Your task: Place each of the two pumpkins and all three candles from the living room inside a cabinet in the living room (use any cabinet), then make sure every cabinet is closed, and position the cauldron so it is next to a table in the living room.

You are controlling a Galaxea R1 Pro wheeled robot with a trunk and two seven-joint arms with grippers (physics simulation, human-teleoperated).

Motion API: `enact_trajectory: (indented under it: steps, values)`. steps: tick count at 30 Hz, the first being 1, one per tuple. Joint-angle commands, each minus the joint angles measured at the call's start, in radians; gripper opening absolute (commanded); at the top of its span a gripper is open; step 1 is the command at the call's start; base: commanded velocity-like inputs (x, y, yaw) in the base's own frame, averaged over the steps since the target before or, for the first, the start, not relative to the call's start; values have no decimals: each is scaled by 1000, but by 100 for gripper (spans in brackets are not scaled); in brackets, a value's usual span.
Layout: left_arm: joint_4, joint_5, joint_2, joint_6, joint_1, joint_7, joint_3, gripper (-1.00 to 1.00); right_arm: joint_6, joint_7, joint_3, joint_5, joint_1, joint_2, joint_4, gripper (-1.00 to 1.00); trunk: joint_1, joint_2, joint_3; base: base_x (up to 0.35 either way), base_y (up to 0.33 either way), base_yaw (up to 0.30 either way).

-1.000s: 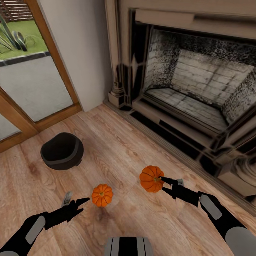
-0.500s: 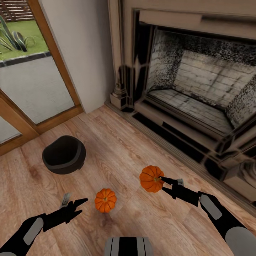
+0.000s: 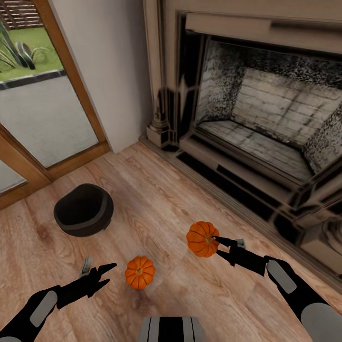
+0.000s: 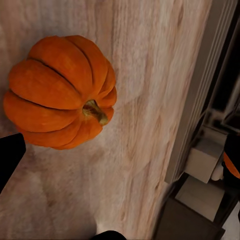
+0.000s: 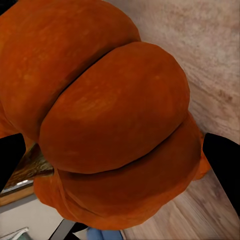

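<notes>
My right gripper (image 3: 216, 242) is shut on one orange pumpkin (image 3: 202, 239), held by its top above the wooden floor; in the right wrist view that pumpkin (image 5: 110, 120) sits between the two dark fingers (image 5: 222, 160). A second pumpkin (image 3: 139, 272) lies on the floor, close to my left gripper (image 3: 105, 273), which is open and just left of it. In the left wrist view this pumpkin (image 4: 60, 97) lies ahead of the fingertips, untouched. The black cauldron (image 3: 83, 216) stands on the floor further left and farther away. Candles, cabinet and table are out of view.
A large stone fireplace (image 3: 266, 118) with a raised hearth edge runs along the right. A glass door with a wooden frame (image 3: 42, 114) is at the left, and a white wall section (image 3: 114, 71) lies between them.
The whole view has shifted slightly, so the camera moved. The right gripper keeps its hold on the pumpkin. The left gripper stays open beside the floor pumpkin.
</notes>
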Motion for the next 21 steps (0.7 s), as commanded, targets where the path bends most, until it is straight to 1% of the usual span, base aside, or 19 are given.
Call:
enact_trajectory:
  steps: [1, 6, 12, 14, 21]
  values:
    - [0, 3, 0, 6, -1, -1, 2, 100, 4, 0, 3, -8, -1, -1, 0, -100, 0, 0, -1, 236, 24, 0]
    - [0, 3, 0, 5, -1, 0, 2, 100, 4, 0, 3, -8, -1, -1, 1, -100, 0, 0, -1, 102, 14, 0]
    - [0, 0, 0, 2, -1, 8, 2, 100, 4, -1, 3, -8, -1, -1, 0, -100, 0, 0, -1, 9, 1, 0]
    - [0, -1, 0, 1, -1, 10, 2, 100, 4, -1, 3, -8, -1, -1, 0, -100, 1, -1, -8, 0, 0, 0]
    - [0, -7, -4, -7, 0, 13, 2, 100, 4, -1, 4, -8, -1, -1, -3, -100, 1, -1, -8, 0, 0, 0]
